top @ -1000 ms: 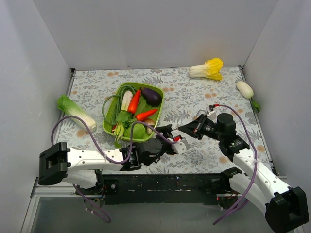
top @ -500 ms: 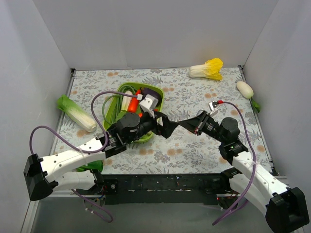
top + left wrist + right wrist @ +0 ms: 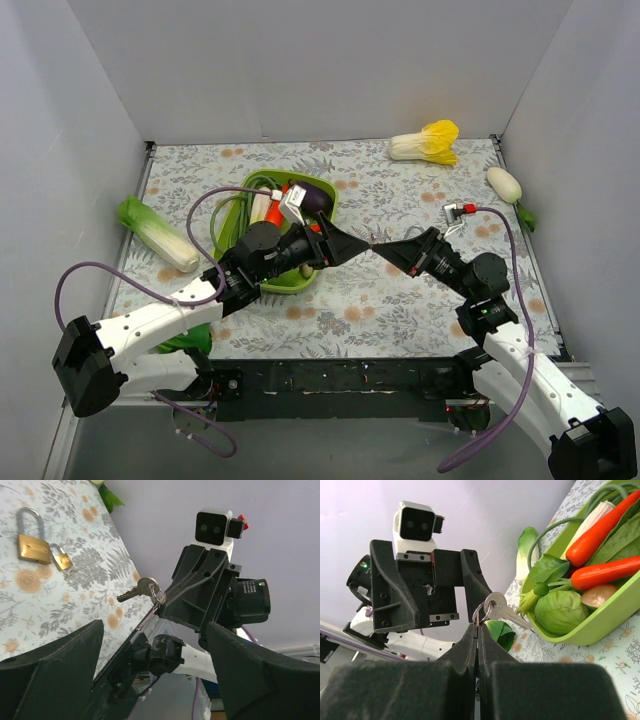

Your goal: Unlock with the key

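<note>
**Operator:** Where am I with the key?

**Spotter:** Start at your left gripper (image 3: 352,245). It reaches out over the tray (image 3: 592,629) towards the middle of the table (image 3: 420,305), jaws spread wide and holding nothing. Just right of it the key (image 3: 135,592) hangs in the air, between the tips of your two arms.

**Operator:** Who has it?

**Spotter:** Your right gripper (image 3: 477,629). Its fingers are pinched tight on the ring (image 3: 158,595), and the key dangles from that with its blade slanting down. From the left wrist it sits roughly between your open left jaws. I cannot tell whether either jaw touches it.

**Operator:** And the padlock?

**Spotter:** It is on the left, flat on the table in the left wrist view. The padlock (image 3: 31,545) has its shackle (image 3: 30,509) seated in the body, and a small lock (image 3: 61,559) lies just beside it. Both are well apart from the key. I can't pick them out from above.

**Operator:** So how far along?

**Spotter:** Early, I'd say. The key is off the table, so the pickup is done. Nothing is in a keyhole and the shackle looks shut. This reads to me like a hand-over. You have yet to get a firm hold on the key itself rather than the loose ring, carry it to the padlock, seat the blade and turn it
</note>
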